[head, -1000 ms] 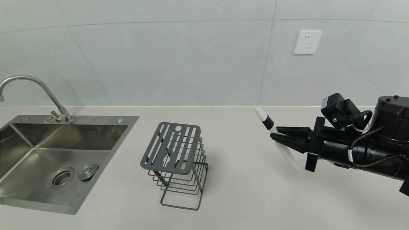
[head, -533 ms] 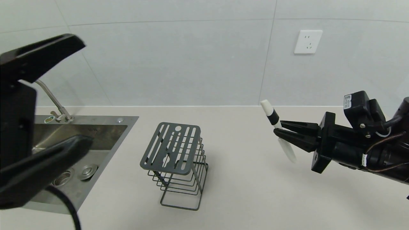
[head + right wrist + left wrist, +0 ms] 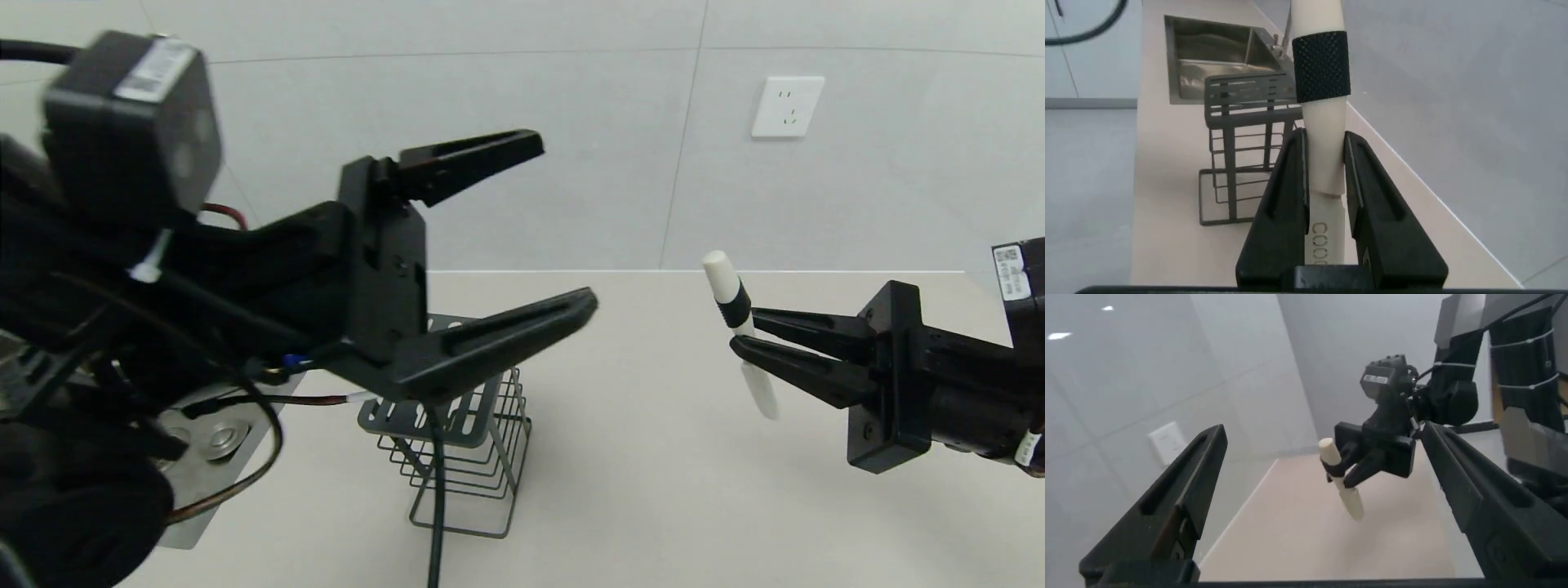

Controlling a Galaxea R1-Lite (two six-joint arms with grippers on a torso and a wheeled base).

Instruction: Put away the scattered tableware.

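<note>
At the far left of the head view, the left arm covers most of the sink (image 3: 214,438). Only a drain fitting and a strip of steel show beneath it. The left hand (image 3: 566,222) hangs in the air in front of the wall with its two fingers (image 3: 469,155) spread wide and nothing between them. Its lower finger crosses the top plate of the wire rack (image 3: 461,457), so the plate's slots are mostly hidden. The rack's frame stands in plain sight on the counter (image 3: 653,490), and a cable cuts across the front of it.

Right of the rack and well apart from it is the knife (image 3: 722,282), white with a black band on the handle. It is held off the counter, handle up and leaning slightly left, blade pointing down. The right hand (image 3: 744,331) is clenched on it just below the band and hides that stretch of it. The right arm is cut off by the picture's edge. A wall socket (image 3: 787,106) sits above.

The left wrist view looks between its own spread fingers (image 3: 1167,514) at the knife (image 3: 1351,502). The right wrist view shows the knife (image 3: 1319,65) pinched upright, with the rack (image 3: 1241,155) and sink (image 3: 1208,57) beyond it.
</note>
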